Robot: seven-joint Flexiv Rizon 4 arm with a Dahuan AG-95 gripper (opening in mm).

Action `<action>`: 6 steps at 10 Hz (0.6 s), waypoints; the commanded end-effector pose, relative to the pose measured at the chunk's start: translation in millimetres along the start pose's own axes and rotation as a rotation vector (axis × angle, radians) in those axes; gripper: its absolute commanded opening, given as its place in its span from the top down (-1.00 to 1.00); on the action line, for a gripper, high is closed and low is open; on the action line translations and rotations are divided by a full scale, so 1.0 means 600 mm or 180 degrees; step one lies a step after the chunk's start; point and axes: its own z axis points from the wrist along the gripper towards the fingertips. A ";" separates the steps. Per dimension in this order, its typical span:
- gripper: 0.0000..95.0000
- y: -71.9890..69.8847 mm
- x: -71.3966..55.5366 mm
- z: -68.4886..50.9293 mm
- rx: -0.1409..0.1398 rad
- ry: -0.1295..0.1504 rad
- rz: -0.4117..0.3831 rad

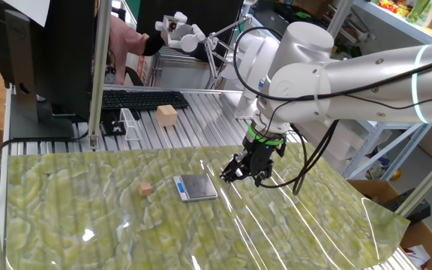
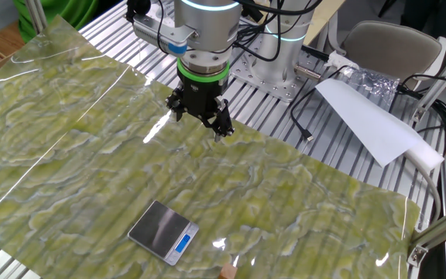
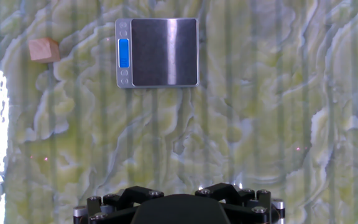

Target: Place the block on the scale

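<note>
The black two-finger gripper [image 1: 247, 174] hangs over the tabletop [image 1: 88, 217] with its green marbled cover, pointing straight down, jaws spread wide and nothing between them. The tiny tan-pinkish wooden cube [image 1: 146, 189] sits on the cover just beside the small flat square scale with the dark grey metal plate [image 1: 196, 187], on the side where the scale's white strip and blue display are, not touching it. The plate is bare. The gripper is off to the scale's other side. A larger pale wooden cube [image 1: 166, 115] rests back on the metal slats near a black keyboard [image 1: 144, 99].
</note>
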 end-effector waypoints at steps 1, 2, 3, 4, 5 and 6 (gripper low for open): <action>-1.00 0.000 0.000 0.000 -0.0002 0.0001 0.0000; 1.00 0.000 0.000 0.000 -0.0006 -0.0144 0.0242; 1.00 0.000 0.000 0.000 -0.0011 -0.0143 0.0238; 1.00 0.000 0.000 0.000 -0.0013 -0.0143 0.0190; 1.00 0.000 0.000 0.000 -0.0022 -0.0144 0.0146; 1.00 0.000 0.000 0.000 -0.0025 -0.0146 0.0127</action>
